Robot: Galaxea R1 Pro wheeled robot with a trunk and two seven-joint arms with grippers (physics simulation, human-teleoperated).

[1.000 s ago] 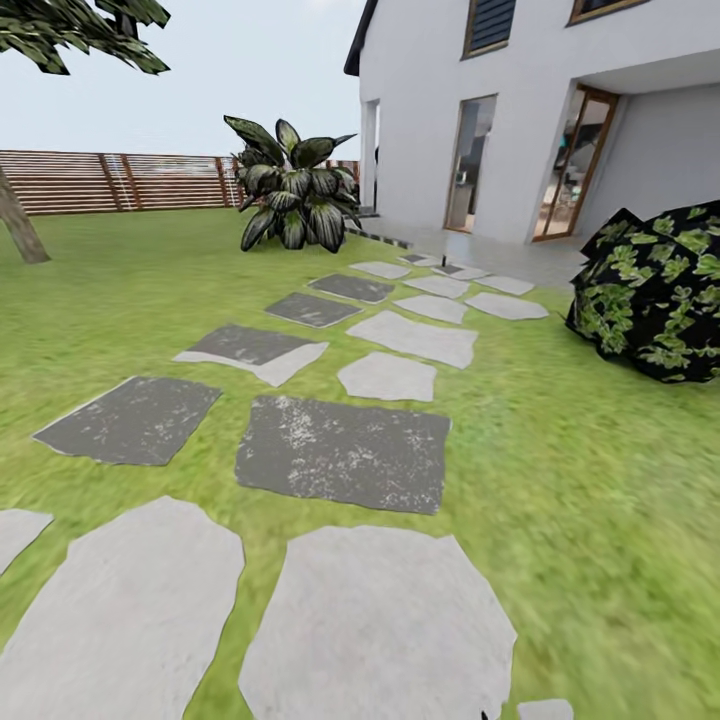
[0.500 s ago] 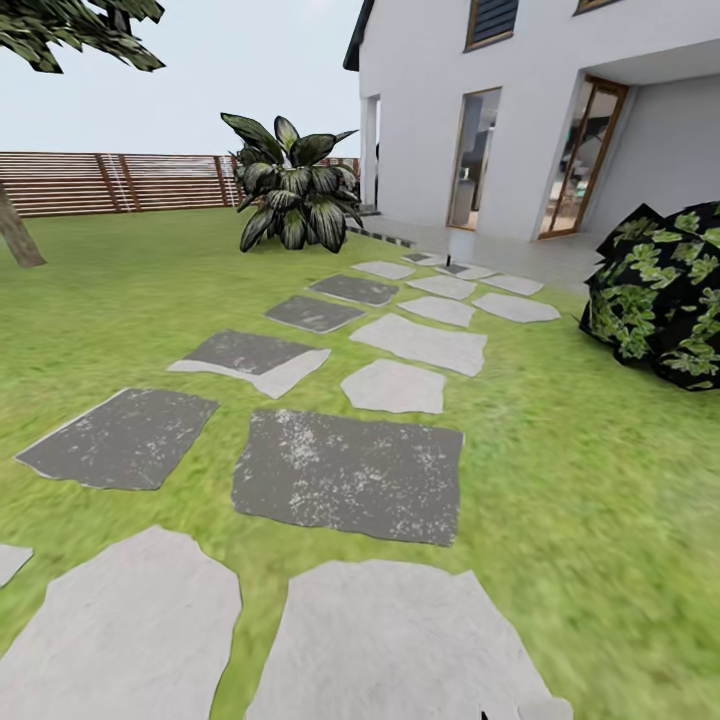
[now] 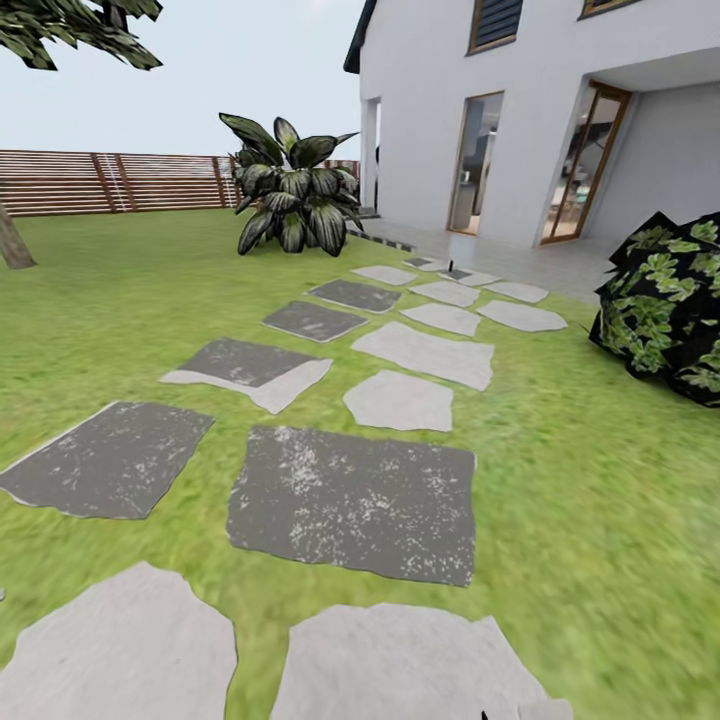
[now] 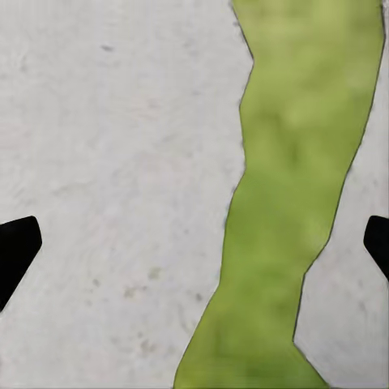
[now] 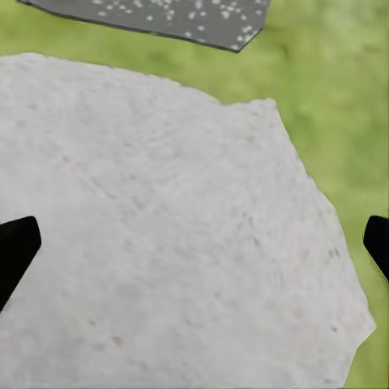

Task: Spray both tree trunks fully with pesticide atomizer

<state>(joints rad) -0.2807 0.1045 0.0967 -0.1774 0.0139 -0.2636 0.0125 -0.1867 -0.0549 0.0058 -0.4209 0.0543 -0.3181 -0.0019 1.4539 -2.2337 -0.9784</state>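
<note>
I am in the garden, over green lawn (image 3: 120, 290) crossed by grey paving slabs (image 3: 350, 500). One tree trunk (image 3: 12, 245), pale grey-brown, leans at the far left edge, with its green leaves (image 3: 70, 30) high above. The other tree is out of view. A small dark thing (image 3: 460, 268) stands on the far slabs by the house, too small to identify. My left gripper (image 4: 194, 243) hangs open over a pale slab and a grass strip. My right gripper (image 5: 194, 243) is open above another pale slab, nothing between its fingertips (image 5: 16, 247).
A white house (image 3: 450, 100) with glazed doors rises ahead on the right. A broad-leaved striped bush (image 3: 290, 190) stands beside it, and a dark leafy shrub (image 3: 665, 305) sits at the right edge. A brown slat fence (image 3: 110, 182) closes the back left.
The whole view has shifted: slabs slid down and nearer, the shrub moved right, the trunk drifted to the left edge. The camera has travelled forward; nothing in the garden moved.
</note>
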